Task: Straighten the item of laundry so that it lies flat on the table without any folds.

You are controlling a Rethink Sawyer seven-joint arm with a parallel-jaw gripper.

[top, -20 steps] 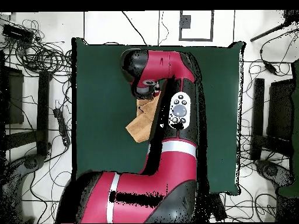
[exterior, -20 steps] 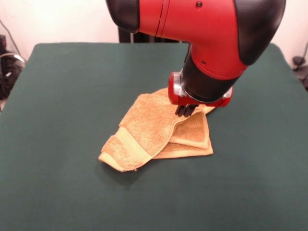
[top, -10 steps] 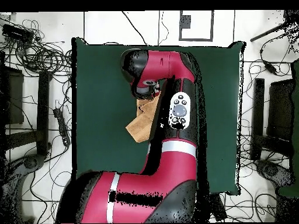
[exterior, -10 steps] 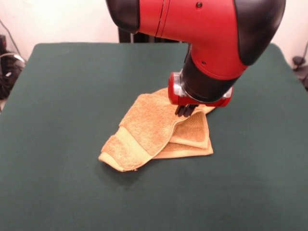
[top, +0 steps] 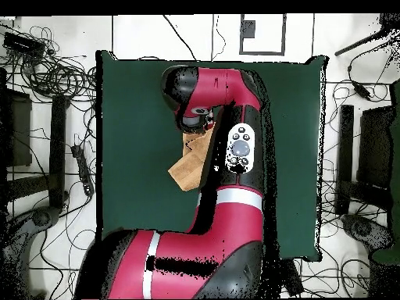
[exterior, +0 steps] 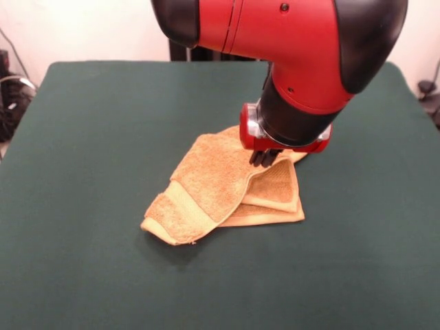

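One towel (exterior: 220, 189), folded, mid desk (exterior: 89, 137) | one arm's jaws (exterior: 265, 159) low at its far edge, you can't tell their grip | open desk all around

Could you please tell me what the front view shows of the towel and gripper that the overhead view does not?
Only the front view shows the gripper, its dark tips down at the towel, and the towel's folded layers with a band stripe across one flap. Only the overhead view shows the table's full outline and the cables on the floor around it, while the arm hides the gripper and much of the towel. Both show the towel still folded on the green table.
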